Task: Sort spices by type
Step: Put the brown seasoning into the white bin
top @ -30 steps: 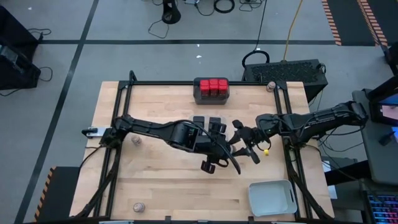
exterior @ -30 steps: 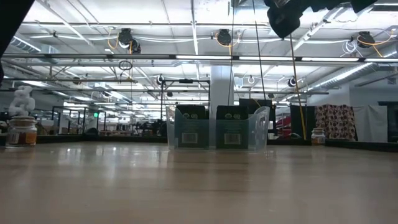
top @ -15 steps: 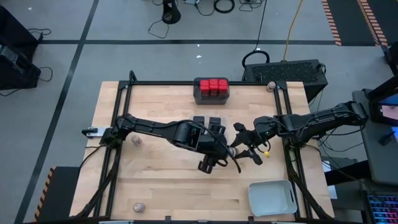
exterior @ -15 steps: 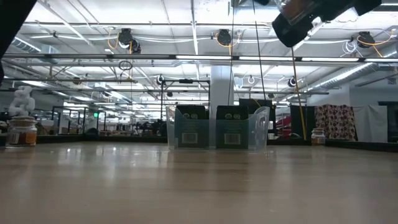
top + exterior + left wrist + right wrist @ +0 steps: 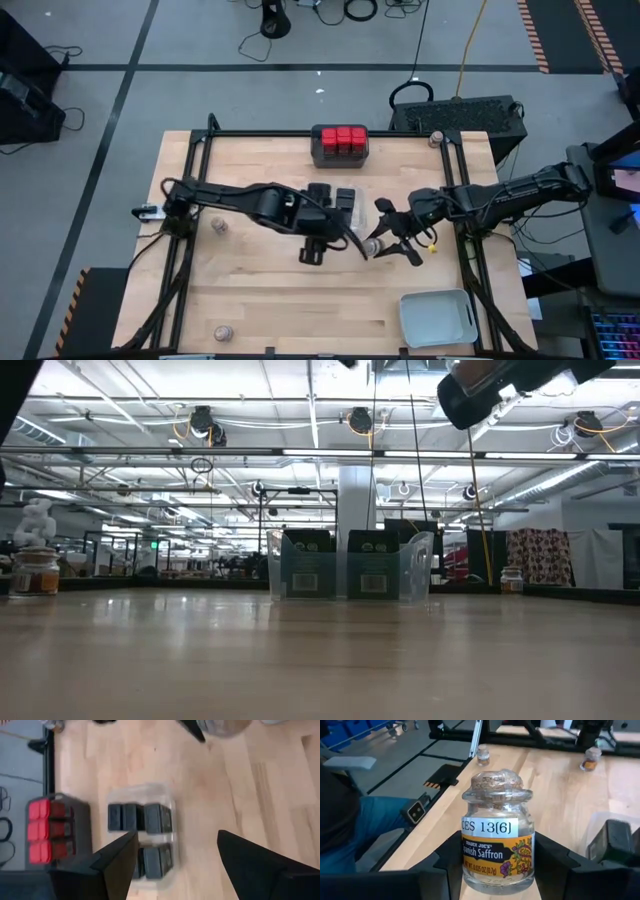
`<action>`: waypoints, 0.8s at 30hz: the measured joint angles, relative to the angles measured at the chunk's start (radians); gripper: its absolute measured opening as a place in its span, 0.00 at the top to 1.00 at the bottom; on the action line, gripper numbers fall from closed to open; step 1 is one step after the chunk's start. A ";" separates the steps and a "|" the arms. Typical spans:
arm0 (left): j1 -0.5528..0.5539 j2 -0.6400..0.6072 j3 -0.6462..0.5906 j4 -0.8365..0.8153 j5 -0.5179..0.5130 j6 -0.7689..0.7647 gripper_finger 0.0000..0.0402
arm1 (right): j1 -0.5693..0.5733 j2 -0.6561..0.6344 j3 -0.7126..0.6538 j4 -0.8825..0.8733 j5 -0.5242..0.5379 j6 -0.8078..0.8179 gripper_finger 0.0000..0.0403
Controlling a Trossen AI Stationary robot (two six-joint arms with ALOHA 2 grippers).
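Between right gripper (image 5: 492, 870) jaws, saffron jar (image 5: 497, 832) upright.

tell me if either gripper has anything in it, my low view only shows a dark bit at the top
Observer: Yes. The right gripper is shut on a saffron jar, held upright above the table.
Operator: and the left one
Observer: The left gripper is open with nothing between its fingers, above the clear tray.
Operator: how many black boxes in that tray, i see two
Observer: At least five black boxes show from above; a finger hides part of the tray.
Operator: any loose jars left
Observer: Three loose jars stand on the table: one near the left arm, one at the near left corner, one at the far right corner.
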 joint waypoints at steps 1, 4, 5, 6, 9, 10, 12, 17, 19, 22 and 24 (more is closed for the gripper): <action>-0.004 -0.023 -0.023 -0.001 -0.009 -0.011 0.31 | 0.000 0.000 0.000 0.008 0.001 -0.005 0.59; -0.018 -0.125 -0.188 0.055 -0.063 -0.071 0.31 | 0.009 0.000 0.002 0.022 0.003 -0.022 0.59; -0.020 -0.167 -0.270 0.105 -0.077 -0.087 0.31 | 0.012 0.000 0.002 0.031 0.003 -0.032 0.59; -0.024 -0.212 -0.358 0.181 -0.086 -0.105 0.31 | 0.015 0.000 0.002 0.030 0.003 -0.042 0.59; -0.035 -0.366 -0.675 0.480 -0.096 -0.134 0.31 | 0.020 0.000 0.002 0.037 0.003 -0.064 0.59; -0.040 -0.419 -0.791 0.629 -0.095 -0.134 0.31 | 0.020 0.000 0.002 0.040 0.003 -0.070 0.59; -0.046 -0.505 -1.024 0.960 -0.083 -0.114 0.31 | 0.019 0.001 0.002 0.068 0.003 -0.080 0.59; -0.046 -0.525 -1.489 2.035 0.127 -0.006 0.31 | 0.019 0.004 -0.045 0.236 -0.003 -0.101 0.59; -0.046 -0.462 -1.588 2.341 0.142 0.012 0.31 | 0.015 0.004 -0.081 0.321 -0.003 -0.097 0.59; -0.045 -0.329 -1.632 2.607 0.098 0.012 0.31 | 0.008 0.005 -0.139 0.490 0.005 -0.066 0.59; -0.044 -0.243 -1.596 2.707 0.079 0.002 0.31 | 0.001 0.015 -0.171 0.607 0.011 -0.040 0.59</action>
